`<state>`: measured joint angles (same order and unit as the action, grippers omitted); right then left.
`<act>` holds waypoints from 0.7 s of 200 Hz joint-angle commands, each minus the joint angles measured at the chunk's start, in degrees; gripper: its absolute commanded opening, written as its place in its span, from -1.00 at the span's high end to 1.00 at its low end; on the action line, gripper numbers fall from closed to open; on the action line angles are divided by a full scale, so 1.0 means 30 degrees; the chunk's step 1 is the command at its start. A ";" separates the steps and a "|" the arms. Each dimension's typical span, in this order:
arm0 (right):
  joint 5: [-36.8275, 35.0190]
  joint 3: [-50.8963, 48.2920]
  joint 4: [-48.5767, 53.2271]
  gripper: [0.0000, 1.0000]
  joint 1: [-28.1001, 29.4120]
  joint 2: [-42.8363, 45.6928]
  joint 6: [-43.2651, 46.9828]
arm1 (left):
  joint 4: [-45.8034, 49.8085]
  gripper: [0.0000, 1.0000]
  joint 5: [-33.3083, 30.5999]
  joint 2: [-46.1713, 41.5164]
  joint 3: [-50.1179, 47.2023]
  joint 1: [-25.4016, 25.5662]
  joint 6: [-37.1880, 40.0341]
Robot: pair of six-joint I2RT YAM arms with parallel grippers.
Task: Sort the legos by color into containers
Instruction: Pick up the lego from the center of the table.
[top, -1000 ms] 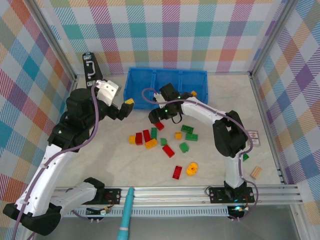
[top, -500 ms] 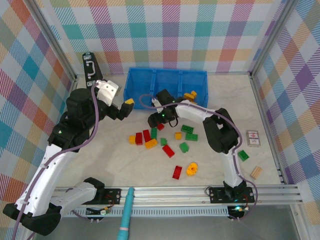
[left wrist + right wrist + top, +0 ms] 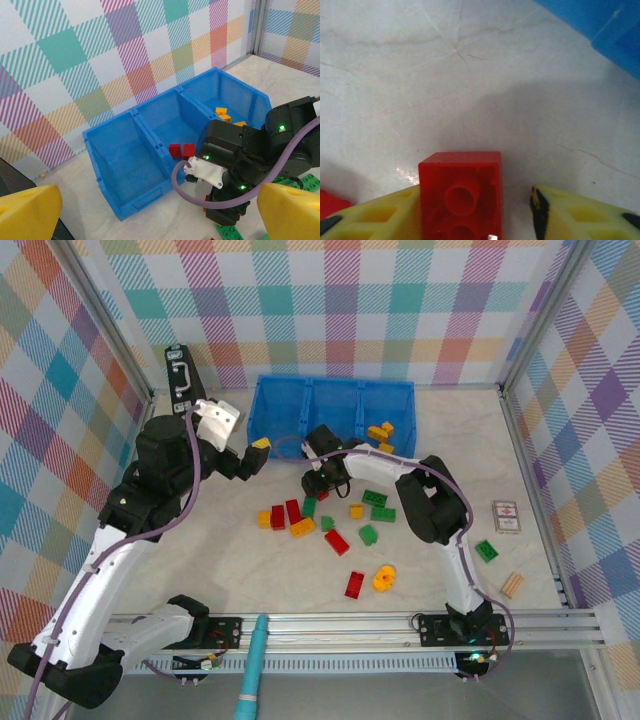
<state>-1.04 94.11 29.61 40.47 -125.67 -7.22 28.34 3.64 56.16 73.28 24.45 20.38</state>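
Legos (image 3: 330,525) are mostly lying loose on the desk (image 3: 250,580), on the near side of the blue tray (image 3: 262,415), so the sorting is looking early rather than half done. In the left wrist view two red bricks (image 3: 181,150) are sitting in the tray's middle compartment and a few yellow-orange bricks (image 3: 225,115) in its right one. The left compartment is showing nothing inside, so the greens appear not yet begun. Over a dozen red, green and yellow-orange pieces are waiting in a mixed cluster. The round gear piece (image 3: 382,579) is lying nearer the arms, and one green brick (image 3: 486,550) is sitting well apart to the right.

The right claw (image 3: 316,484) is reaching down just near of the tray and straddling a single red brick (image 3: 460,192). One yellow finger (image 3: 375,217) is touching the brick's side while the other finger (image 3: 580,215) is standing just clear of it, so no grip is being made yet. That brick is probably heading for the middle compartment. The left claw (image 3: 160,215) is hanging wide and carrying nothing, left of the tray and facing it.
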 commanded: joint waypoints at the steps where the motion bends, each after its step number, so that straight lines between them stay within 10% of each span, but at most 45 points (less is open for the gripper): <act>1: -0.0432 0.0452 0.0498 0.02 0.0192 -0.0650 -0.0059 | -0.0452 -1.00 0.0397 0.0084 -0.0014 -0.0155 -0.0228; 140: -0.1821 0.0555 0.2133 0.32 -0.1012 0.3473 0.0330 | -0.0452 -1.00 0.0166 -0.0058 -0.0089 -0.0177 -0.0110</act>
<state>-4.78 92.90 35.05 38.33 -119.31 -7.07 28.36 3.99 56.75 73.28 24.45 20.36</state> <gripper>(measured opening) 0.341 0.999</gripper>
